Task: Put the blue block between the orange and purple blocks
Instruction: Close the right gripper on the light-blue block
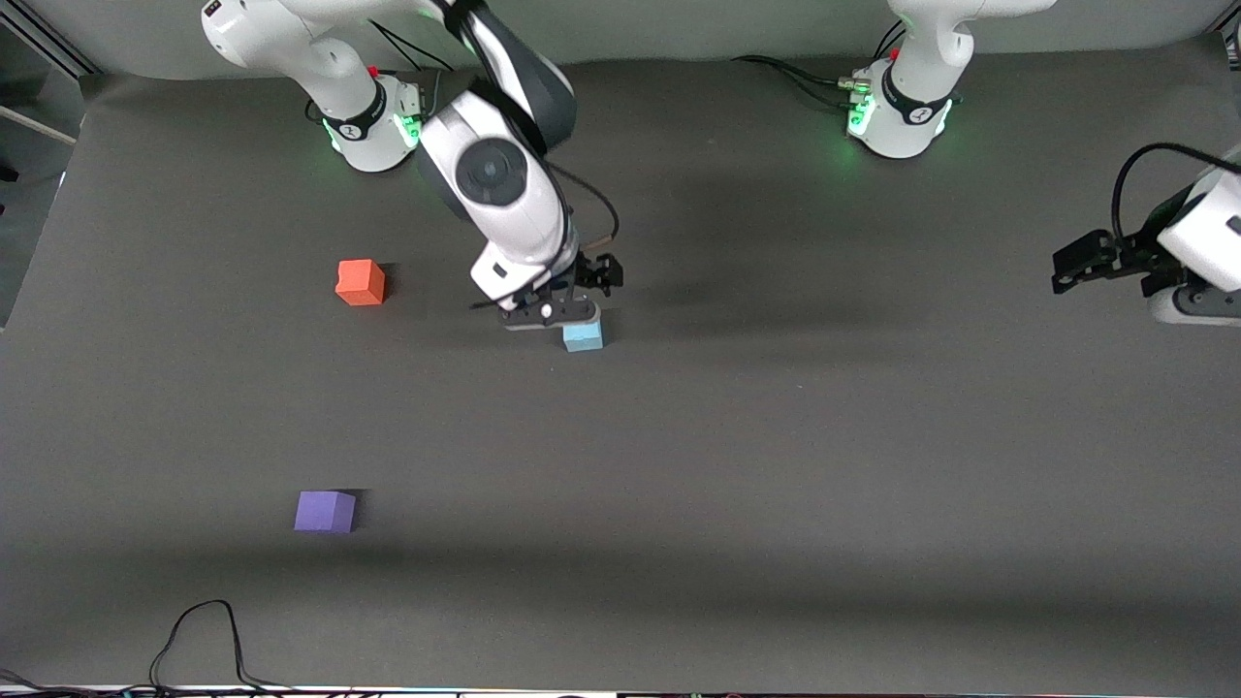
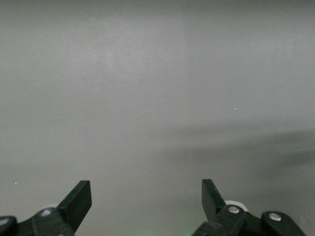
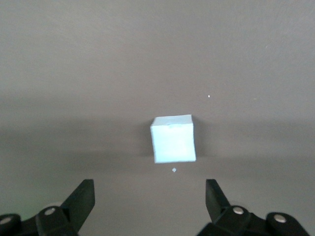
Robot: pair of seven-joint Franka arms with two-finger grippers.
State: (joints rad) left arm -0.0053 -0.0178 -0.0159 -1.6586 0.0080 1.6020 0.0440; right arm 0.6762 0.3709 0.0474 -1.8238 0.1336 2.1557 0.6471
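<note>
The light blue block [image 1: 583, 336] sits on the grey table near its middle. My right gripper [image 1: 549, 312] hangs open well above the table beside the blue block. In the right wrist view the blue block [image 3: 172, 139] lies a little ahead of the open gripper [image 3: 150, 189], not between its fingers. The orange block [image 1: 361, 282] sits toward the right arm's end of the table. The purple block [image 1: 325, 511] sits nearer the front camera than the orange one. My left gripper [image 1: 1066, 271] waits open and empty at the left arm's end; its wrist view [image 2: 146, 189] shows only bare table.
A black cable [image 1: 204, 635] loops on the table by the edge nearest the front camera. The two arm bases [image 1: 373, 121] [image 1: 897, 111] stand along the edge farthest from the front camera. A wide bare stretch of grey mat [image 1: 776, 465] lies around the blocks.
</note>
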